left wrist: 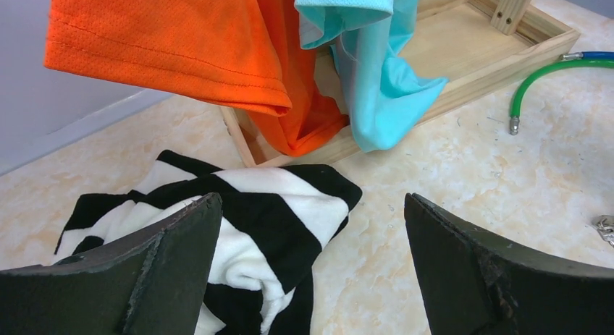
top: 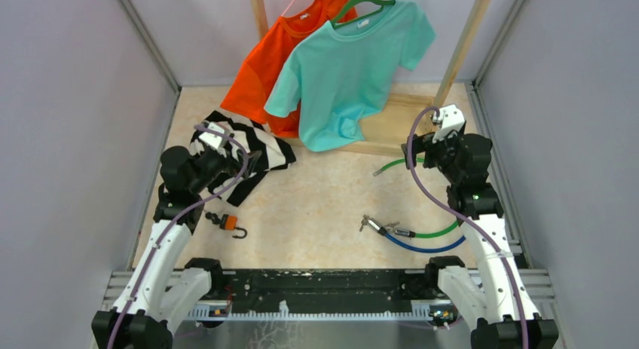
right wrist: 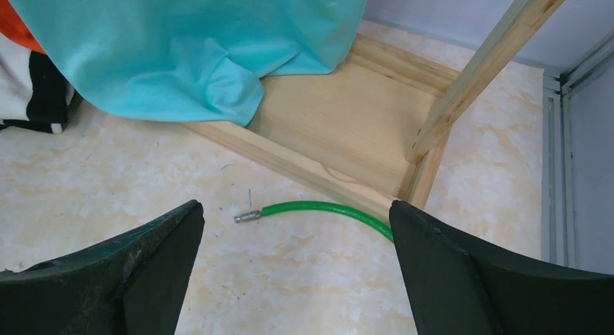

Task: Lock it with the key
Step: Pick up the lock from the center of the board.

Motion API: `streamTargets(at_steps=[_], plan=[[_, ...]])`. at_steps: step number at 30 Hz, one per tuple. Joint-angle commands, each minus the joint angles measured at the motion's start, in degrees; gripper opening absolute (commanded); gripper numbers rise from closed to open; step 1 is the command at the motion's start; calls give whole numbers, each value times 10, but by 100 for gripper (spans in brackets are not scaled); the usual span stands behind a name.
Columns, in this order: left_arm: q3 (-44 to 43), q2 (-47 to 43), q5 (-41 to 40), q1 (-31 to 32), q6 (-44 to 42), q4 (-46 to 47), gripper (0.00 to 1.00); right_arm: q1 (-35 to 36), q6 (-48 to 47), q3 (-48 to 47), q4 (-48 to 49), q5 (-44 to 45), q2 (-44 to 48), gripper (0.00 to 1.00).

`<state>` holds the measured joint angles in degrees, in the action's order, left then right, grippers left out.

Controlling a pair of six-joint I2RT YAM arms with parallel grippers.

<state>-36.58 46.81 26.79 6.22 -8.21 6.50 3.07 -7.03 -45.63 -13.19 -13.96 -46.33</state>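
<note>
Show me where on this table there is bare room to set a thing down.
The widest bare patch is the middle of the table, between the padlock and the keys, in front of the wooden base. Crowded: the striped cloth at back left, the green cable and blue cable at near right.

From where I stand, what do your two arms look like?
Each arm has white lower links and black joint housings: left arm, right arm. A purple cable loops along each. The left pincer and right pincer have matte black, wedge-shaped fingers with scuffed edges. A small green light glows on the right arm.
</note>
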Motion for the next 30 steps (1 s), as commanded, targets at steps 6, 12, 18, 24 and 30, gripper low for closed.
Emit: streamTargets(at_steps=[6,12,18,24,30], plan=[[5,-7,16,-4,-2,18,99,-9,-5,-2,29,-13,11,99],[1,-6,23,-4,-5,13,99,-9,-11,-1,29,-11,9,99],[-17,0,92,-4,-45,-28,99,-9,-44,-6,6,4,16,99],[-24,9,128,-3,-91,-60,99,-9,-103,-24,-44,14,17,99],[-24,20,149,-2,-151,-99,99,-8,-183,-37,-122,-12,17,99]])
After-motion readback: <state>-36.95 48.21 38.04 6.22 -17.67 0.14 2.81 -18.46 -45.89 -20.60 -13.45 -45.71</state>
